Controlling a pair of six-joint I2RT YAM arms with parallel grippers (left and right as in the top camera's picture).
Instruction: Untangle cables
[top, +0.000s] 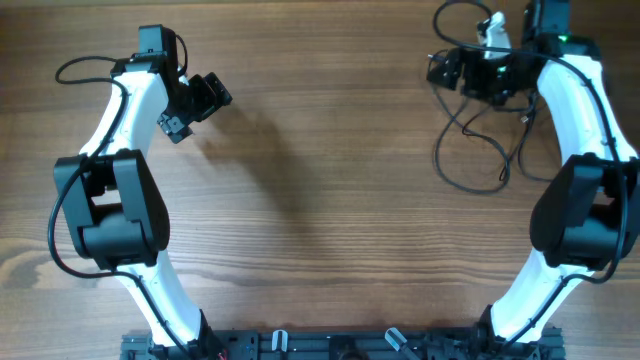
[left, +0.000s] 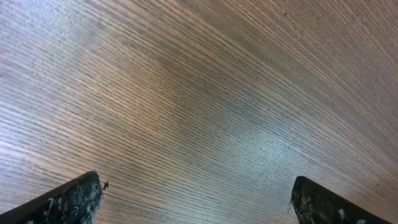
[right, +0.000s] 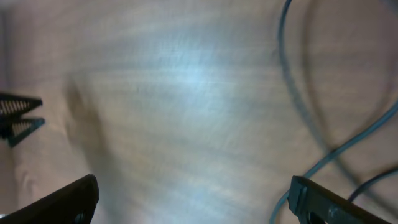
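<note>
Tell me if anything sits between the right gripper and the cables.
Nothing visible does. The right gripper hangs open over the cables, which lie in loose loops beneath it, with only air between them.

The left hand (top: 195, 110) is hanging over the bare wood of the counter (top: 320, 200) on the far left side, its fingers standing apart with nothing between them. The right hand (top: 462, 75) is hanging at the far right corner, over the upper end of the cables (top: 480, 140). These are lying in loose black loops on the counter, just beside the white right arm (top: 570, 110). From above, this hand's fingers are looking too dark to tell apart.
</note>
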